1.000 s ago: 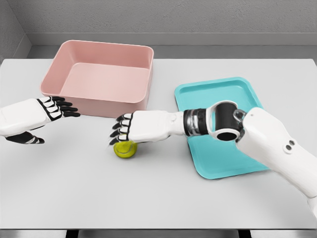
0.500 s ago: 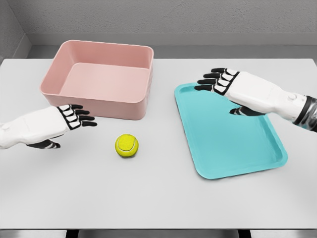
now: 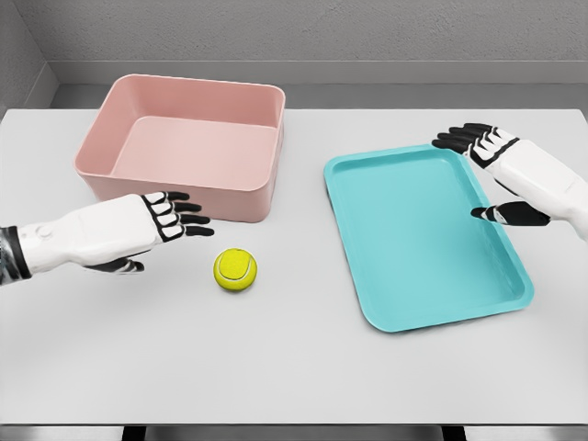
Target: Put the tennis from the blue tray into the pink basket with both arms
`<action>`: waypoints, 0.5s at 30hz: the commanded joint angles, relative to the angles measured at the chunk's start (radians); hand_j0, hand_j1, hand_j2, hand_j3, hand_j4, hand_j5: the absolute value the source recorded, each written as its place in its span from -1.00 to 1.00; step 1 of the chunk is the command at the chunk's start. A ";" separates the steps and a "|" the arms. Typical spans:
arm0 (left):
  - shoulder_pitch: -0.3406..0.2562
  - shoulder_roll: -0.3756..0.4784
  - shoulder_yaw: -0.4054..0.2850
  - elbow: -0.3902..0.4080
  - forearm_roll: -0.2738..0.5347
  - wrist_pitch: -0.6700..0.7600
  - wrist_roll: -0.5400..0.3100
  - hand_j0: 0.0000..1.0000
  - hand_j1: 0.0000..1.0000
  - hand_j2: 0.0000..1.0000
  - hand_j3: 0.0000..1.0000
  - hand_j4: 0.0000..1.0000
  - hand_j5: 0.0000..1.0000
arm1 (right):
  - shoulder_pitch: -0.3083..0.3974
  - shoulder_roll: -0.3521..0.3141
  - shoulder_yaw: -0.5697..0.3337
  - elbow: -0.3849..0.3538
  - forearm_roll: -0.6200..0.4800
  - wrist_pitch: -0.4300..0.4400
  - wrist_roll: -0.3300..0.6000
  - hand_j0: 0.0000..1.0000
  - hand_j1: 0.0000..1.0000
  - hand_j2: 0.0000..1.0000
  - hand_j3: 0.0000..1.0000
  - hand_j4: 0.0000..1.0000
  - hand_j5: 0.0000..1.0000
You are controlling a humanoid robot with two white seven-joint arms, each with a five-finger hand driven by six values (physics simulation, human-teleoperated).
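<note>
- Now, in the head view, the tennis ball [image 3: 235, 270] sits on the bare tabletop [image 3: 294, 367], between the pink basket [image 3: 188, 145] and the blue tray [image 3: 424, 237], nearer the front edge than the basket. It is already out of the tray and touches nothing.
- Left robot hand [image 3: 156, 220]: it comes in from the left edge and hovers just in front of the basket's near wall, fingers spread and holding nothing. Its fingertips [image 3: 200, 230] point toward the tabletop's right edge, and the ball lies just beyond them, slightly toward the front edge. Hand and ball are near but apart.
- Right robot hand [image 3: 496, 175]: it hangs over the tray's far right corner, fingers loose and empty, well apart from the ball, with the whole width of the tray between them.
- Relation that matters: the left hand is plainly the nearer of the two. A ball has no long axis to line up with, so any approach angle would serve; the judgement is that the hand needs only a short reach rightward and toward the front edge to come over it.
- Destination: the basket stands open-topped toward the far left corner, directly behind the left hand, its floor empty. From the ball, the carry would run toward the far edge and a little left, over the basket's near wall.
</note>
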 commanded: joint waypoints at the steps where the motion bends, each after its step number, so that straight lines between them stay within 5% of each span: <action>1: -0.005 -0.034 -0.057 0.000 -0.017 0.001 -0.008 1.00 1.00 1.00 1.00 1.00 1.00 | 0.000 0.005 -0.002 0.008 -0.008 0.002 0.000 1.00 1.00 1.00 1.00 1.00 1.00; 10: -0.144 -0.102 -0.225 0.013 -0.060 0.001 -0.010 1.00 1.00 1.00 1.00 1.00 1.00 | 0.000 0.014 -0.002 0.030 -0.008 0.002 0.000 1.00 1.00 1.00 1.00 1.00 1.00; 15: -0.166 -0.102 -0.242 0.014 -0.052 0.001 -0.010 1.00 1.00 1.00 1.00 1.00 1.00 | 0.000 0.017 -0.002 0.031 -0.008 0.002 0.001 1.00 1.00 1.00 1.00 1.00 1.00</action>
